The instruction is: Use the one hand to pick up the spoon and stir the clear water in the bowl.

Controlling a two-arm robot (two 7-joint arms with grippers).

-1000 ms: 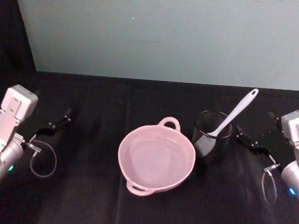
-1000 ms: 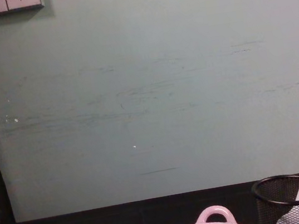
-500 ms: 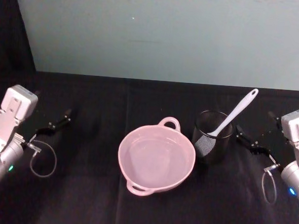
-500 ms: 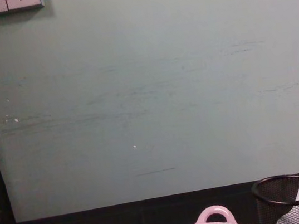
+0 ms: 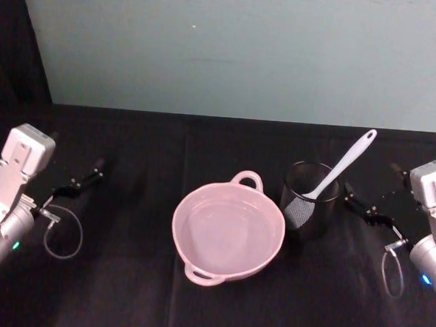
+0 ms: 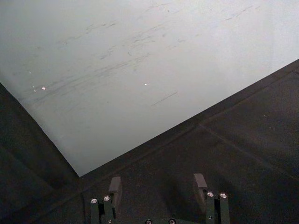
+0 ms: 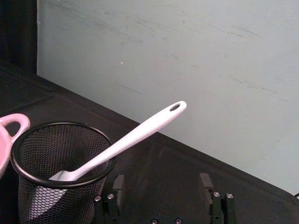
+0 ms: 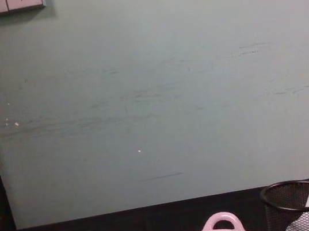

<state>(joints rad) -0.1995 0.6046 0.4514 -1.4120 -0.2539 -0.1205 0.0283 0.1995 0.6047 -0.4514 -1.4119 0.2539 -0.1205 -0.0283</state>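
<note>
On the black worktop [image 5: 122,276], centre field, sits the pink bowl [image 5: 185,215], one loop handle toward the far wall and one toward me. A faint ring inside it may be the water line, though I cannot be sure of that. Just beside the bowl, on the robot's right, stands a black mesh cup [image 5: 309,213], and the spoon [image 5: 344,164] is in it, head down.

The spoon's long axis slants. The flat head rests low against the mesh, and the slim handle rises over the cup's rim, leaning to the robot's right and toward the back wall, so the holed end is the highest and farthest point.

The right tool [image 7: 161,179] hovers low over the worktop, near the cup on its outer side, with its jaws apart and nothing between them. From its wrist camera, the cup lies ahead and off to one side, and the handle crosses above and in front of the open gap. The left tool [image 6: 157,181] is parked near the left edge, also with jaws apart and empty, well apart from the cup and with the bowl between them.

I judge the task not yet begun. The right arm is the nearer one, and the handle tilts toward its side. The grasp should close across the upper handle, then lift along the slant so the head clears the rim without tipping the light cup.
</note>
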